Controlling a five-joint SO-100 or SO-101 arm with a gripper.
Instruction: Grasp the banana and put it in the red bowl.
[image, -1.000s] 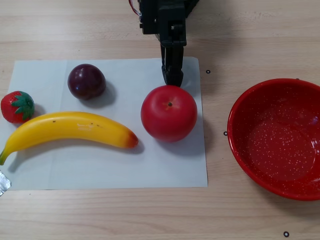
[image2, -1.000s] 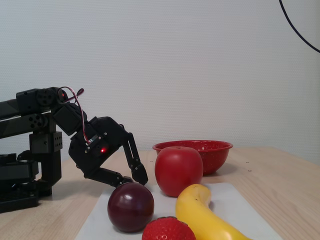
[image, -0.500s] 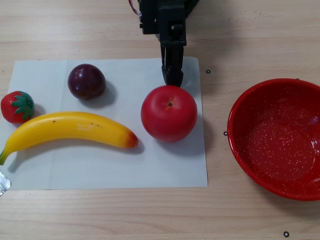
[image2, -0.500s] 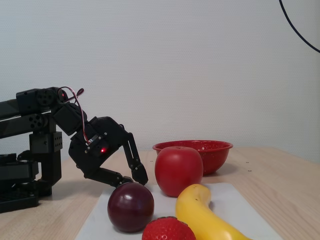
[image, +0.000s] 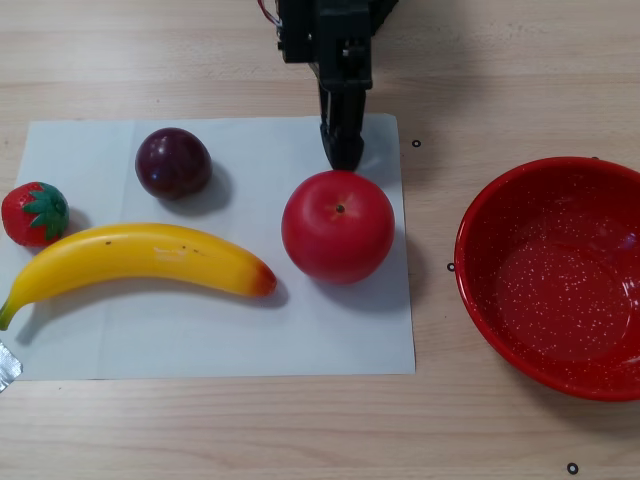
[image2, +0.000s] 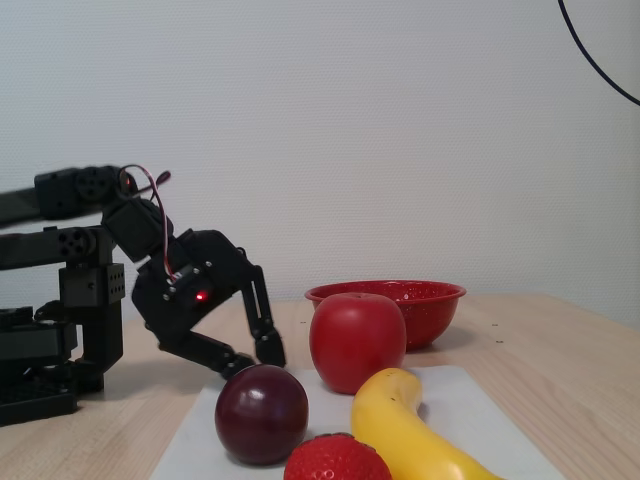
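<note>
The banana (image: 140, 260) lies across the left half of a white paper sheet (image: 330, 330), its orange-red tip pointing at a red apple; the fixed view shows only its far end (image2: 400, 430). At the right stands the red bowl (image: 555, 275), seen behind the apple in the fixed view (image2: 420, 297), with nothing in it. My gripper (image: 343, 155) hangs low over the sheet's far edge, just behind the apple and well away from the banana. Its jaws look shut with nothing between them (image2: 258, 362).
A red apple (image: 338, 226) sits between banana and bowl, right in front of the gripper. A dark plum (image: 173, 162) and a strawberry (image: 33, 213) lie left on the sheet. The arm's base (image2: 50, 360) stands at the left of the fixed view.
The arm has lifted a little and drawn the gripper slightly back toward its base. The fruits and bowl have not moved.
</note>
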